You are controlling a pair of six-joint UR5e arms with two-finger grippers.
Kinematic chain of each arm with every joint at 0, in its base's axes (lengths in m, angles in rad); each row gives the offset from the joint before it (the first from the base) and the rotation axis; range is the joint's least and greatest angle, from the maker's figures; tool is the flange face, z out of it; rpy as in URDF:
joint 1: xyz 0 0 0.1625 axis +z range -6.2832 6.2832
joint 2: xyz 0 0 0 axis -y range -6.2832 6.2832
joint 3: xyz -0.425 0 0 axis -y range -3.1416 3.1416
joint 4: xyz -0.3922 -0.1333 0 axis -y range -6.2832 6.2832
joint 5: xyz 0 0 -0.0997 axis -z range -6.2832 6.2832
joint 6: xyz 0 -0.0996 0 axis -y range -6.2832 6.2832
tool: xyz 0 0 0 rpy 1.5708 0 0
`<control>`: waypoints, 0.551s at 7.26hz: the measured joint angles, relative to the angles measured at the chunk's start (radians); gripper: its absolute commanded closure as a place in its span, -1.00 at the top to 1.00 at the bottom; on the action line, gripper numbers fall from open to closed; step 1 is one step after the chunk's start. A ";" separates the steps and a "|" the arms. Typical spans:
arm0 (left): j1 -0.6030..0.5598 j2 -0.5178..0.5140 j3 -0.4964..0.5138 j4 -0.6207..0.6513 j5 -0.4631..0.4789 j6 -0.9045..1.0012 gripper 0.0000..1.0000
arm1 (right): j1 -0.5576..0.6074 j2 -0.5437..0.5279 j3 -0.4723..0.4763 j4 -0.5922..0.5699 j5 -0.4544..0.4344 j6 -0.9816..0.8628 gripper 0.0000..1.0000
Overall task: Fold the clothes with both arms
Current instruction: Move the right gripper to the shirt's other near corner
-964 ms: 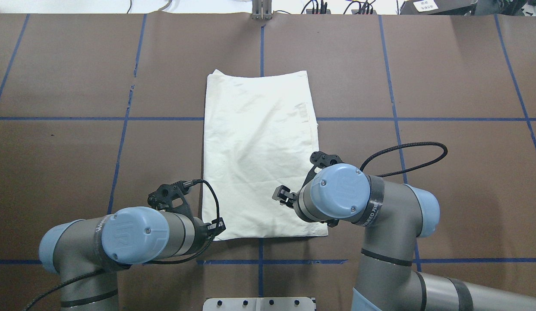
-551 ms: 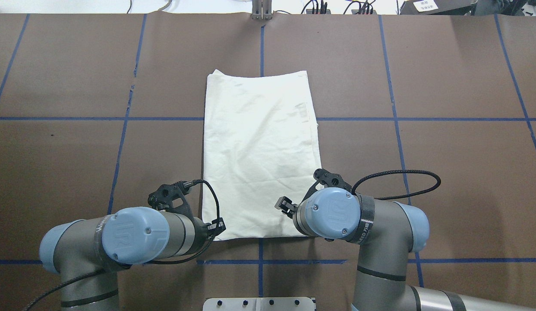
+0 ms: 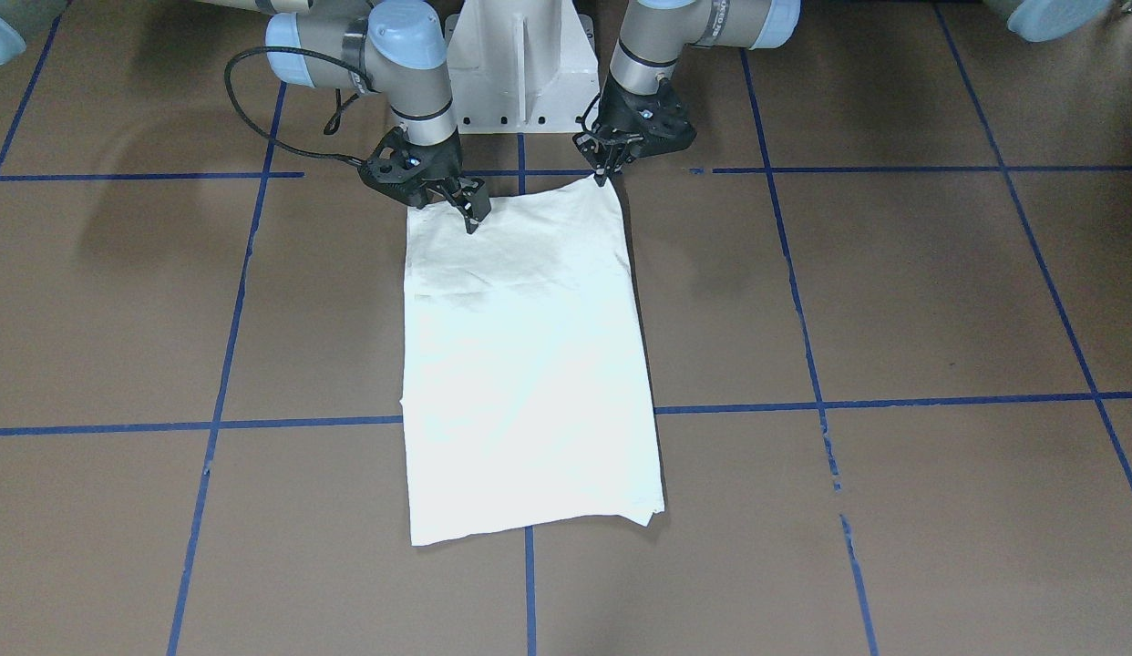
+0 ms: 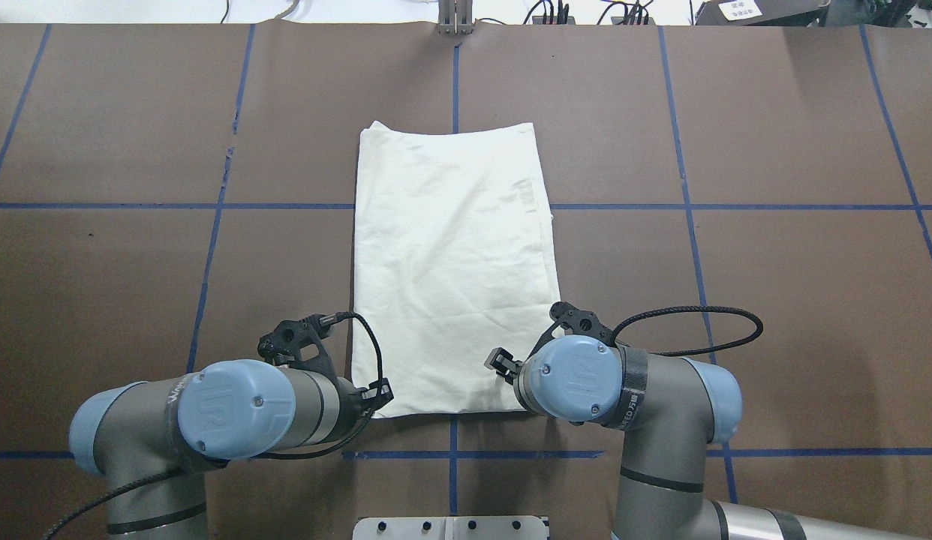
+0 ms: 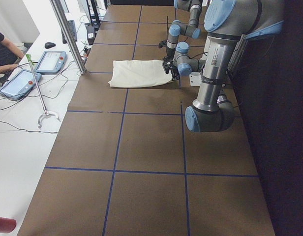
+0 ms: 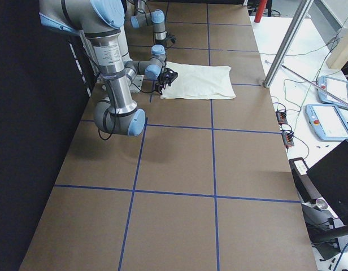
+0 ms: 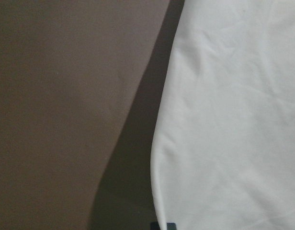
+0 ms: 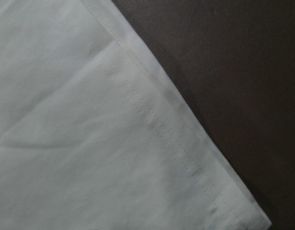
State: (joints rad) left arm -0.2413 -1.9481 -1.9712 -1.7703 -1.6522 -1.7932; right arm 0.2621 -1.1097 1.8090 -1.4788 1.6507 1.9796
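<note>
The left arm [image 4: 233,409] comes in low from the near left of the brown table [image 4: 121,300]. The left gripper [image 4: 376,397] sits right at the near left corner of the shirt [image 4: 451,262]. In the front view its fingers are drawn together to a point on that corner. The cloth seems to be pinched between them and raised a little off the table. The left wrist camera shows a broad dark shadow running along the shirt's edge there.

The shirt lies in the middle of the table as a long, narrow folded rectangle, plain cream side up, its length running away from the robot. It sits across the blue tape lines [image 4: 211,205], one of which passes under its far half. Soft creases cross the near half, and at the far left corner the layers do not quite line up.

The right gripper [image 4: 501,362] hangs over the shirt, just inside the near right corner. It is open. Its fingers are small and dark in the outside views, and its wrist camera shows only the stitched hem and the corner lying flat. The right arm [image 4: 586,379] bends in from the near right, with a black cable [image 4: 699,311] arcing out beyond it.
</note>
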 measured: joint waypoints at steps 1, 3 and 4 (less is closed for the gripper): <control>0.000 -0.001 0.000 0.000 0.000 0.002 -1.00 | -0.001 0.000 -0.001 0.000 0.000 0.003 0.43; 0.000 -0.001 0.000 0.000 0.001 0.010 -1.00 | -0.001 0.001 -0.003 0.000 0.001 0.006 -0.42; -0.001 -0.002 0.000 0.000 0.002 0.012 -1.00 | -0.001 0.002 -0.002 0.000 0.002 0.005 -0.67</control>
State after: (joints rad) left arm -0.2422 -1.9496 -1.9712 -1.7702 -1.6498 -1.7817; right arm 0.2610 -1.1079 1.8065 -1.4790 1.6522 1.9850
